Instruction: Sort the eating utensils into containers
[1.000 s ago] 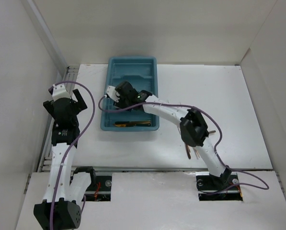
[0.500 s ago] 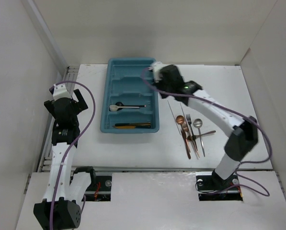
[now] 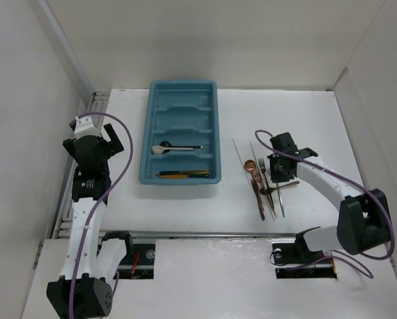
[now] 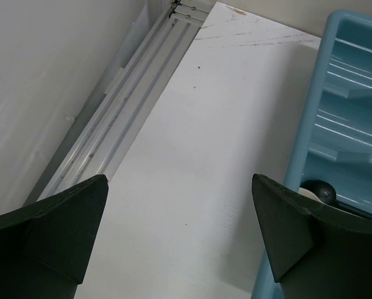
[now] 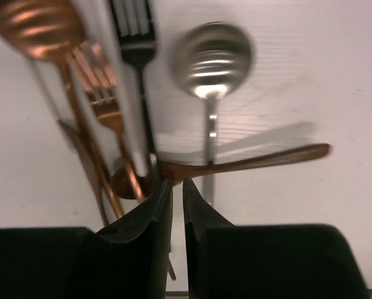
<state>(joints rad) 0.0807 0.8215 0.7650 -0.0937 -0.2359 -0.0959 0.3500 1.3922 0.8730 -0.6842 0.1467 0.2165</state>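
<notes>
No text, label, brand, number or sign can be read in any of the views. The blue tray (image 3: 183,85), the metal utensils (image 3: 263,193) and the white table (image 3: 311,119) show only plain surfaces. The close view of the utensils is too blurred to make out any fine stamp.
</notes>
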